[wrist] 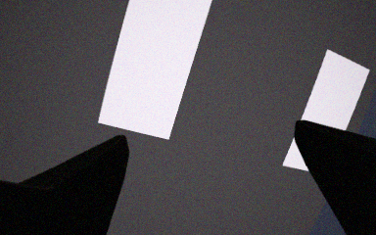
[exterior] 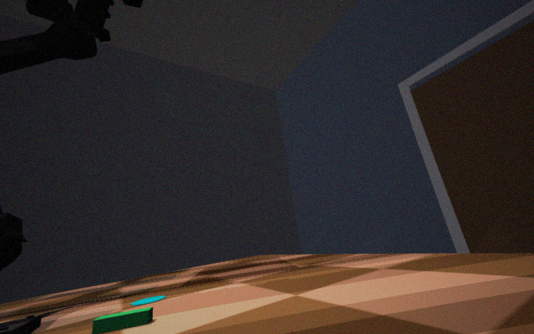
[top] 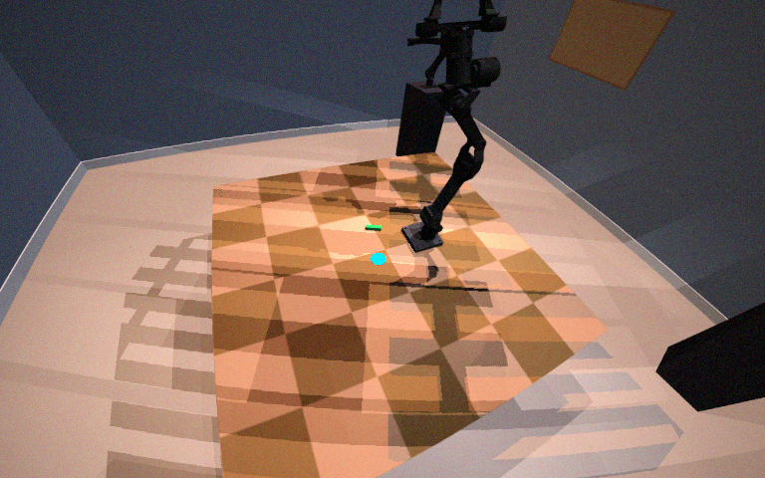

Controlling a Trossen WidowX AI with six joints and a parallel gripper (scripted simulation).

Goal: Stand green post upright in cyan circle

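The green post lies on its side on the checkered surface. The cyan circle is a flat disc a short way from the post, with nothing standing on it. My gripper is raised high above the surface, far from the post, and points upward; its fingertips are cut off by the top edge in the top view. The wrist view shows the two dark fingers wide apart with nothing between them. Neither post nor circle shows in the wrist view.
The arm's base plate stands right of the post and circle in the top view. A dark block stands behind the checkered surface. Another black object is at the right edge. The wrist view shows white ceiling panels.
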